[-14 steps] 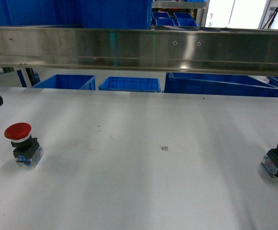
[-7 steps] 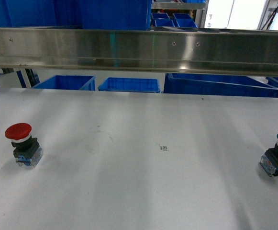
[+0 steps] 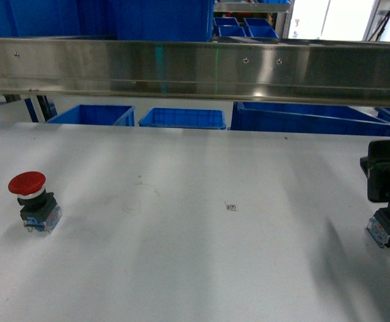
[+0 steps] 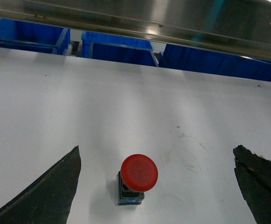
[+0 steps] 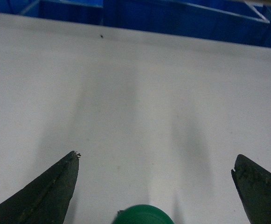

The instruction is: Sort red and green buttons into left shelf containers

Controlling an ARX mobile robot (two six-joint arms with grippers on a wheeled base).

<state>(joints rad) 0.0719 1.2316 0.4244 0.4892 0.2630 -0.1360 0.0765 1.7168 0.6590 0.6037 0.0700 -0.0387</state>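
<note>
While both arms hover, each button stands upright between wide-spread fingers. Red button [image 4: 138, 177] sits at the tabletop's [image 3: 201, 255] left, centred ahead of the left gripper [image 4: 156, 186]. Green button [image 5: 142, 214] sits far right, just below the right gripper [image 5: 156, 186]. Both grippers empty, touching nothing. Blue bins [image 3: 181, 119] wait beyond the far edge.

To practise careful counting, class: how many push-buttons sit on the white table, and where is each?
2. The red button stands near the table's left edge. The green button is at the right edge, its cap hidden behind the right gripper in the head view.
</note>
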